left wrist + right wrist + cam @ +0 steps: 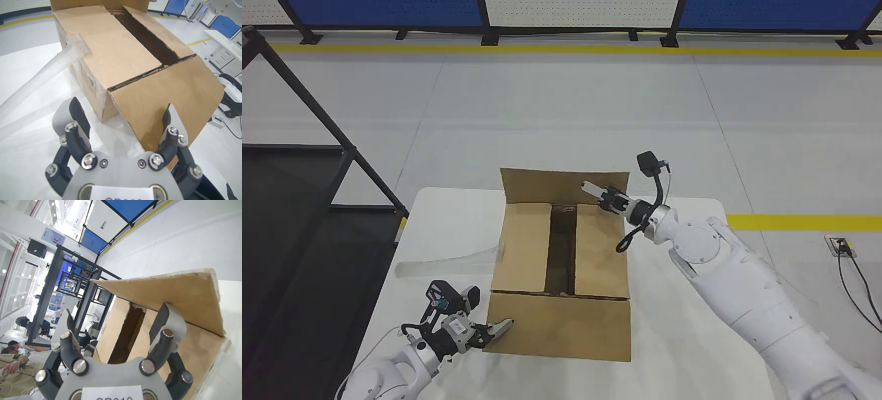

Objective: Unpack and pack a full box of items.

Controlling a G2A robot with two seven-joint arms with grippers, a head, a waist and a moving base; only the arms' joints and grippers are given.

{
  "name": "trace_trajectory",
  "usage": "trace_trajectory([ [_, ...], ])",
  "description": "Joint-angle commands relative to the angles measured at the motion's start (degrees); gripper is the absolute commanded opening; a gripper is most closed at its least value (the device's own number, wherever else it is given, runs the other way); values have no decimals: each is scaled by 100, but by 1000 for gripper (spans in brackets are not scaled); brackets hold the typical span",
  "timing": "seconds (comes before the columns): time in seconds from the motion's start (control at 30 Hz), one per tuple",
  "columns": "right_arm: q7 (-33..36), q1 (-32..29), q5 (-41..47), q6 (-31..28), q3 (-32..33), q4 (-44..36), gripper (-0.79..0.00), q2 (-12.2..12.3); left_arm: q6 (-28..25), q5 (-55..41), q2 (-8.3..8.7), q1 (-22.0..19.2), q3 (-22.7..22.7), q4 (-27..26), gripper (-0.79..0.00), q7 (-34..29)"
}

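A brown cardboard box [542, 250] stands mid-table, its two long top flaps nearly closed with a dark slit [562, 248] between them. Its near end flap [560, 328] folds out flat and the far end flap [562, 186] stands up. My left gripper [494, 331] is open at the near flap's left corner, and the flap [170, 94] lies between and beyond its fingers [79, 115]. My right gripper [594, 190] is open at the far flap's right end, above the box [198, 344]. The box's contents are hidden.
A strip of clear tape [47, 66] trails from the box's left side across the white table [442, 240]. A black metal frame [332, 170] stands off the table's left edge. White table shows right of the box.
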Motion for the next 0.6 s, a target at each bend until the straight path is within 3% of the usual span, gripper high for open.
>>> trace_trajectory([
  [0.0,-16,109,72,6,-56,294,0,-110,0,0,0,0,0,0,0,0],
  [0.57,-409,706,136,-193,-364,2030,0,-920,94,44,-2,27,34,-19,0,17],
])
